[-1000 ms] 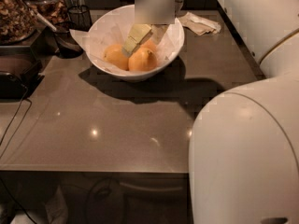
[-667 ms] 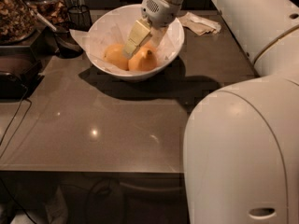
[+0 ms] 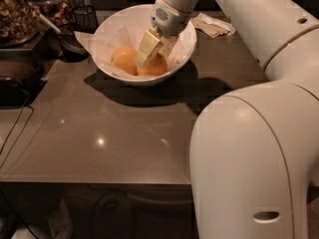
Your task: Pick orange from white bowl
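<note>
Fingers (image 3: 148, 46) apart, the gripper (image 3: 153, 58) hangs inside the bowl (image 3: 144, 78) over the right orange (image 3: 155, 67), which touches a second orange (image 3: 123, 59). Closing off-centre would likely roll it aside, or pinch the paper (image 3: 119, 34) lining instead.

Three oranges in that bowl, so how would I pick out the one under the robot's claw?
On the dark table, find the white bowl lined with crinkled paper; three oranges lie together in it. The gripper sits low over the right-hand orange as pictured, partly hiding it. The left orange lies uncovered.
</note>
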